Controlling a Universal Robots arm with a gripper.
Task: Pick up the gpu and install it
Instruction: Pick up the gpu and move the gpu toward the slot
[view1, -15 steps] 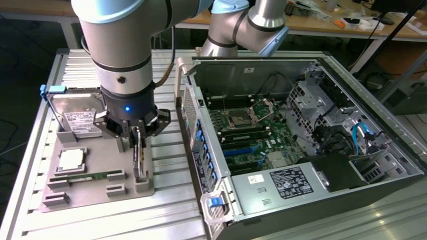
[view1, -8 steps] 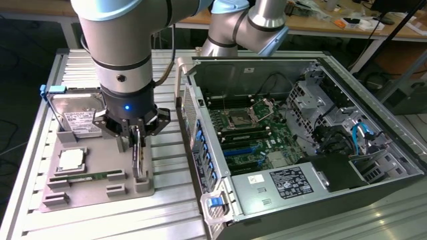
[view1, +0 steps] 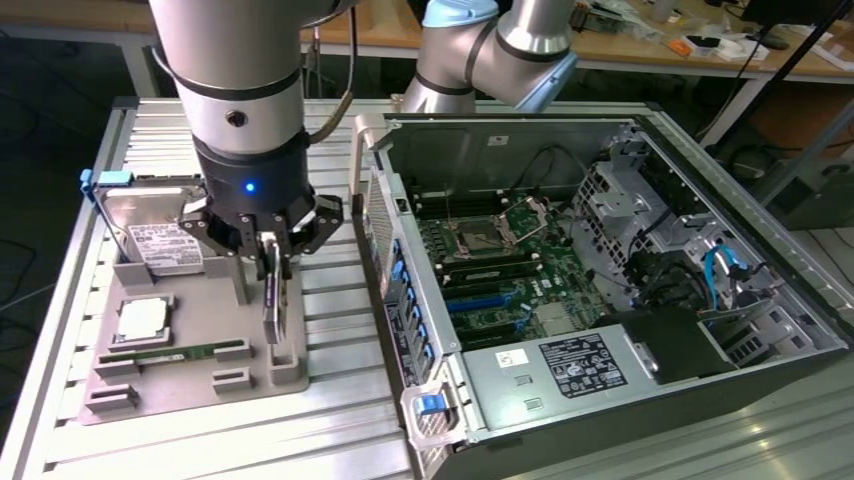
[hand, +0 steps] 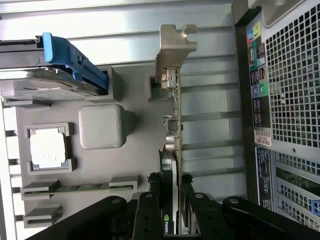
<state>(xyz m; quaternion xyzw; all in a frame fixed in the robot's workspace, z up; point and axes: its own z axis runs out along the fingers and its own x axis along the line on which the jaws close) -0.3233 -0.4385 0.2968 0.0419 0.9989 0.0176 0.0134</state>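
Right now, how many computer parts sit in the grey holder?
3: hard drive at the far end, CPU in the middle, memory stick nearer; not counting the gpu, on edge in the gripper. None looks hidden.

- Robotics lab or workshop setting.
- Robot arm (view1: 240, 110) over slotted aluminium tabletop (view1: 334, 430).
- Open computer case (view1: 379, 215) and grey parts fixture (view1: 200, 320) on tabletop.
- Cluttered wooden benches (view1: 627, 45) beyond far edge.

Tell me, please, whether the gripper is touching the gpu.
Touching. The wrist view shows the gripper with its fingers pressed against both faces of the gpu, no gap between.
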